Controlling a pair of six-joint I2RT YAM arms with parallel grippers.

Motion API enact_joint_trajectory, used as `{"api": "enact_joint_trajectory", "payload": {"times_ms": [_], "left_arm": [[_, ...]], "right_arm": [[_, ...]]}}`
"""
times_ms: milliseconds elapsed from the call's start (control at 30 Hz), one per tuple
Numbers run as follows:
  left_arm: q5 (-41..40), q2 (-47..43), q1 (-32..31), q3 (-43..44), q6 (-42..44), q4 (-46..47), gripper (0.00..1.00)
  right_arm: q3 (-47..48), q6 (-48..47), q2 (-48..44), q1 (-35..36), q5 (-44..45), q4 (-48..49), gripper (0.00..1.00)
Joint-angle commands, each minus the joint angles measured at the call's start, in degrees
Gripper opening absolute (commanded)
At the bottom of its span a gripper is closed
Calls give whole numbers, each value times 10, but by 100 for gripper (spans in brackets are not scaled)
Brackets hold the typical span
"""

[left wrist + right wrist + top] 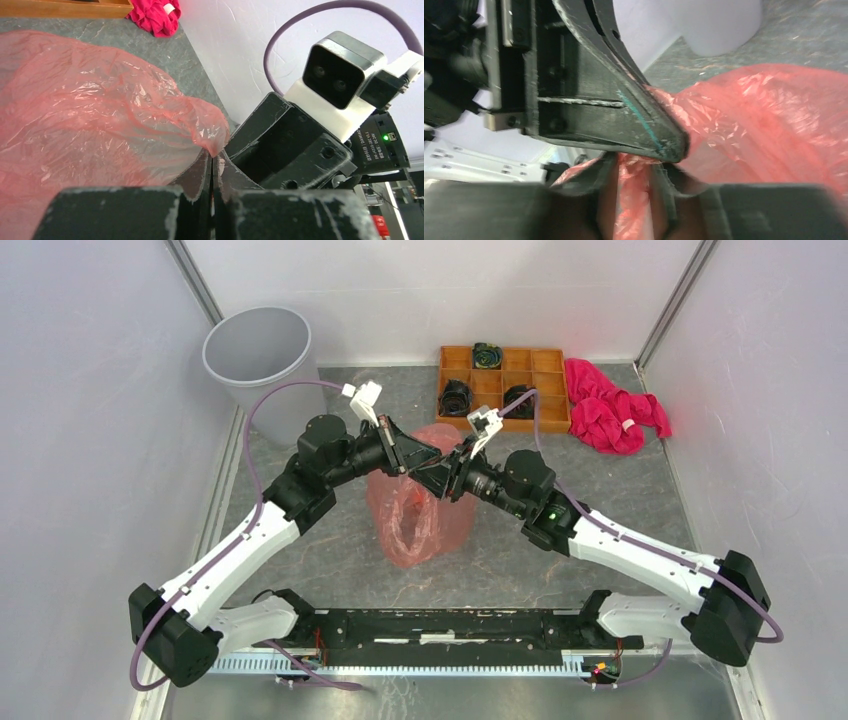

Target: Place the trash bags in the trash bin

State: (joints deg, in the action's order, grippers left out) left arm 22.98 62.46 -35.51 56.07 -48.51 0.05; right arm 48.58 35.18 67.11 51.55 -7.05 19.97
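The trash bag (415, 515), thin translucent red-orange plastic, stands bunched on the table in the middle. My left gripper (412, 460) and right gripper (438, 476) meet tip to tip at its top edge. In the left wrist view the left gripper (214, 159) is shut on a pinch of the bag's rim (207, 130). In the right wrist view the right gripper (636, 172) has a fold of the bag (774, 120) between its fingers, right under the left gripper's finger (624, 115). The light-grey trash bin (258, 350) stands upright at the far left, apart from both grippers.
An orange-brown compartment tray (505, 380) holding dark items sits at the back centre-right. A magenta-pink cloth (610, 405) lies just right of it. Grey walls close in on both sides. The bin's base (719, 25) shows in the right wrist view.
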Motion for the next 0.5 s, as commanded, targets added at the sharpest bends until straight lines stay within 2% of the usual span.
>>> {"api": "enact_joint_trajectory", "payload": {"times_ms": [0, 67, 133, 200, 300, 400, 467], "left_arm": [[-26, -19, -3, 47, 34, -40, 11], [-67, -29, -3, 78, 79, -100, 38], [-136, -38, -3, 124, 142, -176, 67], [-251, -40, -3, 180, 204, -256, 83], [-427, -27, -2, 259, 277, -330, 98], [-569, 13, 6, 313, 348, -338, 100], [-604, 59, 35, 352, 384, -336, 100]], "right_arm": [[-1, -14, -3, 7, 56, 7, 16], [-24, -27, -21, 7, 66, -1, 7], [-55, -56, -54, 7, 85, -15, 4], [-89, -85, -95, 7, 118, -43, 1], [-121, -135, -166, 8, 169, -94, 1], [-127, -175, -236, 8, 210, -147, 0], [-125, -200, -278, 7, 232, -176, 0]]}}
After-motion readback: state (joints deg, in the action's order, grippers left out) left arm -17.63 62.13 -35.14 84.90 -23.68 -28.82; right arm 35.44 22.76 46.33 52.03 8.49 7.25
